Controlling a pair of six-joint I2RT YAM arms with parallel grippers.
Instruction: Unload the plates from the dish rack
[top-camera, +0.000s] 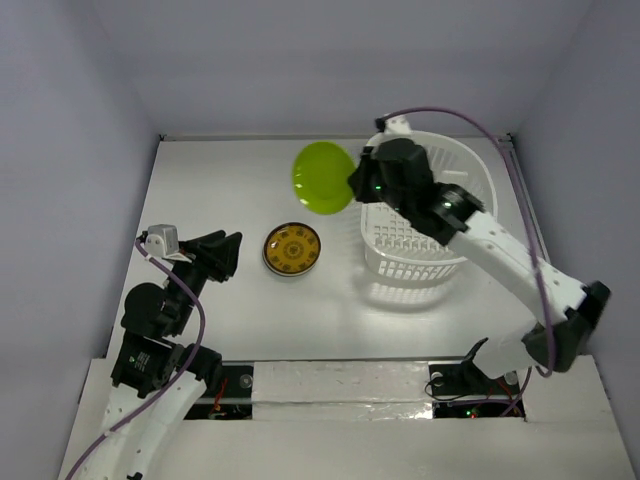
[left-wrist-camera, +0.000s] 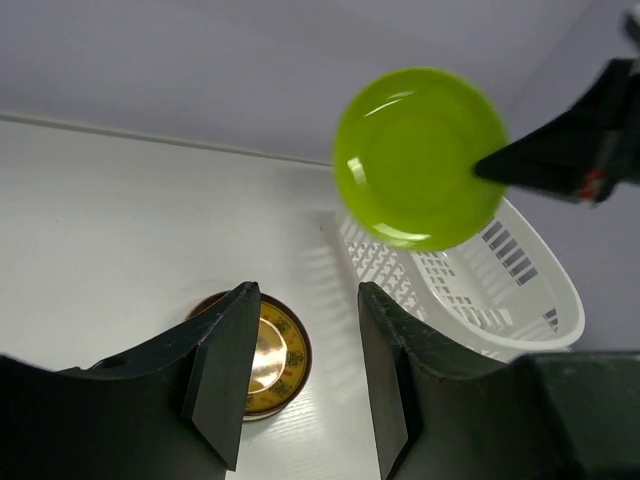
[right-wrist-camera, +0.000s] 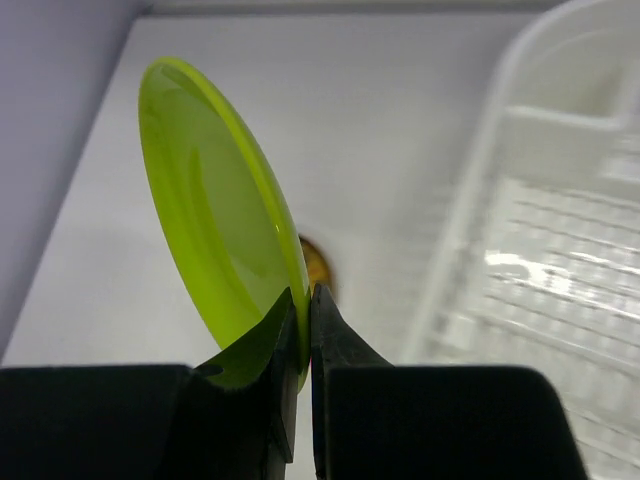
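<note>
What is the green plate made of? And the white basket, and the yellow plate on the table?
The lime green plate looks like glossy plastic or glazed ceramic: even colour, soft shine. The dish rack looks like moulded white plastic: thin slotted walls. The amber-yellow plate seems glazed, perhaps ceramic: bright glare over a pattern.

Table (top-camera: 220, 190) left of amber plate (top-camera: 292, 250) open; rack (top-camera: 410, 255) blocks right; gap btwn prob. narrow.

White table (top-camera: 220, 180), amber plate (top-camera: 292, 249), dish rack (top-camera: 415, 258)
</note>
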